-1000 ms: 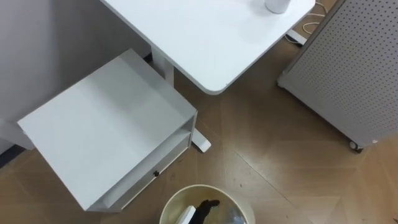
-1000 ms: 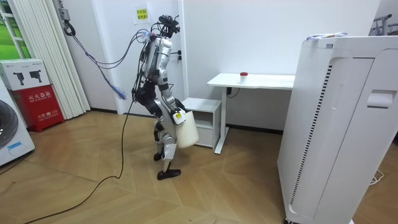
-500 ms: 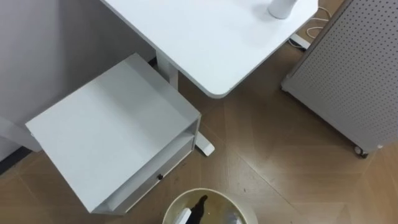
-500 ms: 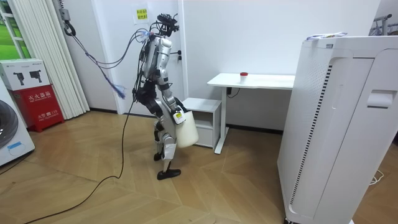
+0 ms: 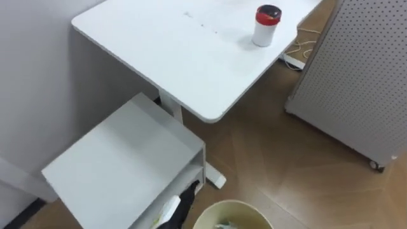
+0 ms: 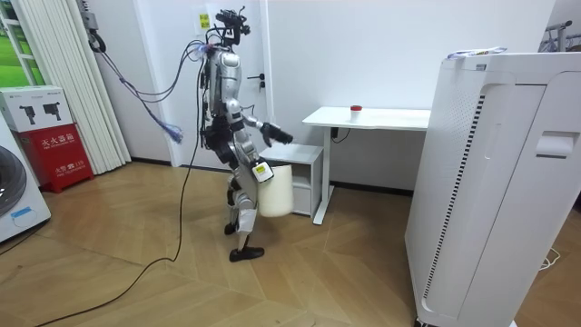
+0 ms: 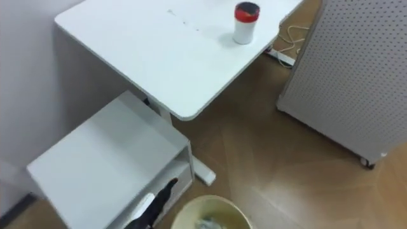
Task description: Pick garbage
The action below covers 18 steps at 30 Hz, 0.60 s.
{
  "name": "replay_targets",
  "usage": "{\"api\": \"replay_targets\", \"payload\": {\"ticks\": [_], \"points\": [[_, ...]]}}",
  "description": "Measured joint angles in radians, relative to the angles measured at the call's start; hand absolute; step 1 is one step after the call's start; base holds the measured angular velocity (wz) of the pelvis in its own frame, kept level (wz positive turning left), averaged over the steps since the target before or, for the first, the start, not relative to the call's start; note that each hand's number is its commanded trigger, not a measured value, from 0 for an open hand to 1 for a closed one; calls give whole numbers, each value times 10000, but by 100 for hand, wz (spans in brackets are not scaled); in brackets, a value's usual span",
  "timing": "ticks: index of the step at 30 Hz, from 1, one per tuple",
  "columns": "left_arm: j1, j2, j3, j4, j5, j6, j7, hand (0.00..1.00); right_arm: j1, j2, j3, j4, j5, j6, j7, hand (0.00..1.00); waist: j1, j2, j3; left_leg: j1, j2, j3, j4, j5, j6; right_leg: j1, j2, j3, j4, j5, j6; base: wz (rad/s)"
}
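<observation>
- In the left eye view the whole picture has swung up toward the wall since a second ago, which is the camera's own move. The counter (image 5: 184, 57) now spreads across 12 o'clock. A cup (image 5: 266, 25), white with a red lid, stands upright on it at 1 o'clock, toward the far end. We judge this cup to be the garbage, and it is untouched.
- The bin (image 5: 233, 203) sits at 6 o'clock with some litter inside. The left hand (image 5: 182, 205), earlier over the bin's mouth, is now at 7 o'clock just beside the rim. It is in front of the low cabinet (image 5: 121, 172), blurred, and its fingers are wide open.
- In the room view the robot stands straighter than half a second ago. Its left arm is lifted forward toward the counter, so we take it that the reach for the cup is starting.
- The right hand (image 6: 258, 173) is at the hip against the bin. Its fingers are closed on the bin.
- In the right eye view the cabinet lies between us and the counter's near edge, so the cup is well apart from the left hand. A perforated panel (image 7: 356, 76) closes off 3 o'clock, and a cable (image 7: 289, 46) lies on the floor at 1 o'clock. We think the robot must step closer before it can reach the cup.
</observation>
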Motion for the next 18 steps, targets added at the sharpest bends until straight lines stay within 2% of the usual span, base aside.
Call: {"api": "replay_targets", "payload": {"ticks": [2,5,7,11,14,15,17,18], "points": [[245,165,285,-463,-14,-95,338,0,87,-21,-4,62,26,-9,-50,100,4,-24,-8,617,61,340,-98,-141,-98,355,-96,-260,-15,-9,6,-58],[809,540,640,-1603,-7,-182,761,0,257,-47,-210,-37,-233,-34,-153,100,-48,-27,-31,1178,114,279,-182,-316,-274,823,-86,-564,-85,-31,-39,-37],[1154,547,854,-2274,-13,-290,974,0,401,-166,-408,-63,-382,-151,-164,100,-273,-19,-63,1503,146,166,-280,-341,-343,1276,-9,-714,-364,-39,-51,0],[1517,658,1018,-2675,-18,-289,1212,0,816,-371,-470,-255,-462,-288,-251,100,-251,-106,-167,1950,180,45,-416,-387,-420,1865,88,-848,-715,-41,-46,0],[1575,695,1074,-3287,-15,-348,1678,0,996,-412,-587,-415,-791,-288,-232,100,-157,-168,-213,2438,261,-98,-418,-454,-530,2316,149,-1079,-898,-42,-48,-21],[1581,689,1162,-3475,-5,-388,1810,0,1051,-408,-587,-517,-799,-289,-214,100,20,-217,-245,2696,300,-112,-415,-475,-565,2390,187,-1086,-899,-69,-92,-65],[1608,679,1418,-3688,-8,-446,1898,0,1115,-406,-571,-683,-882,-288,-147,100,307,-237,-276,3037,341,-455,-406,-507,-619,2519,306,-1045,-877,-94,-181,-74],[1683,688,1602,-3862,-11,-445,1958,0,1211,-406,-558,-839,-1066,-287,-119,100,406,-215,-295,3233,361,-799,-392,-507,-619,2648,429,-982,-923,-79,-241,-70]]}}
